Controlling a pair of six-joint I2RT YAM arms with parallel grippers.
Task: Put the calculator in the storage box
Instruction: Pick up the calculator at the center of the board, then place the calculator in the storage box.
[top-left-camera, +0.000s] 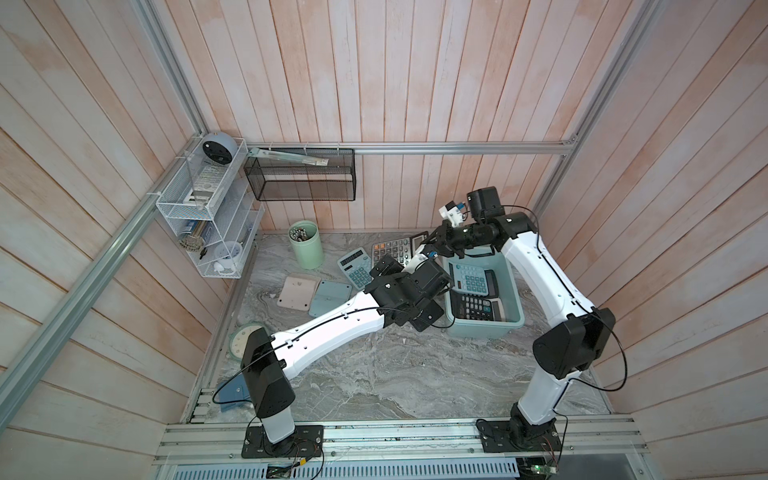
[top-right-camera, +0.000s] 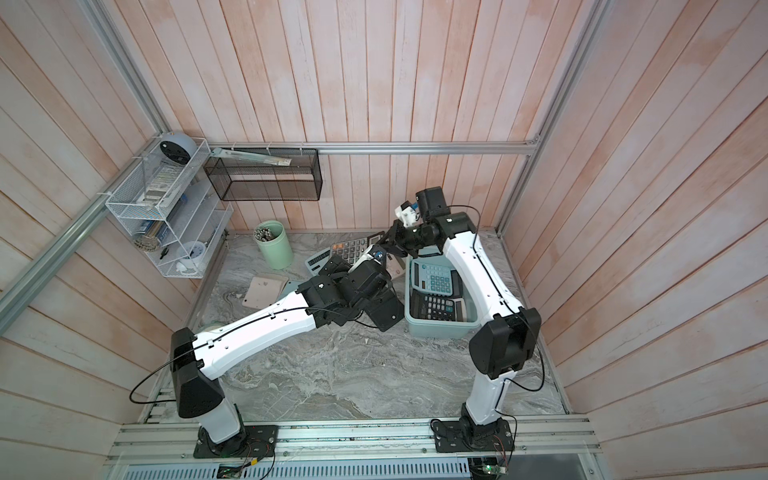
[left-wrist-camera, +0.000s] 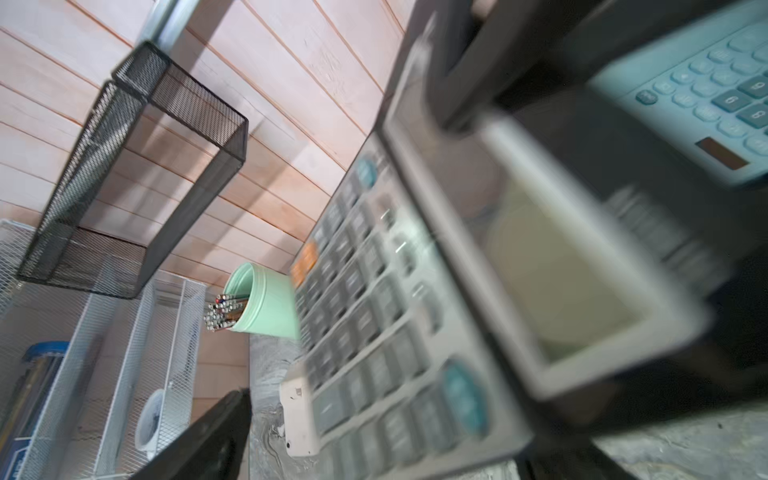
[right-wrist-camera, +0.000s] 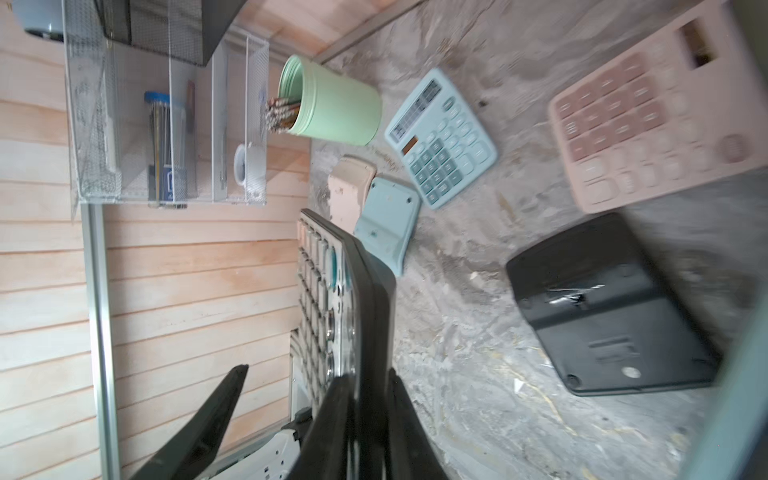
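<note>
Calculator (top-left-camera: 392, 249), grey with orange keys, is in the air left of the box (top-left-camera: 482, 332), its edge clamped in the right gripper (top-left-camera: 432, 242). Left gripper (top-left-camera: 384, 268) hangs beside it, jaws wide apart. Best lift it clear of the rim, then lower it flat onto the blue calculator (top-left-camera: 469, 279) inside.

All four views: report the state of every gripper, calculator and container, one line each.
left gripper: open.
right gripper: shut on grey calculator.
grey calculator: held tilted by its display end.
storage box: upright, at least two calculators inside, keys up.
blue calculator: flat on table, keys up.
black calculator: on table, face down.
green cup: upright, holding pens.
</note>
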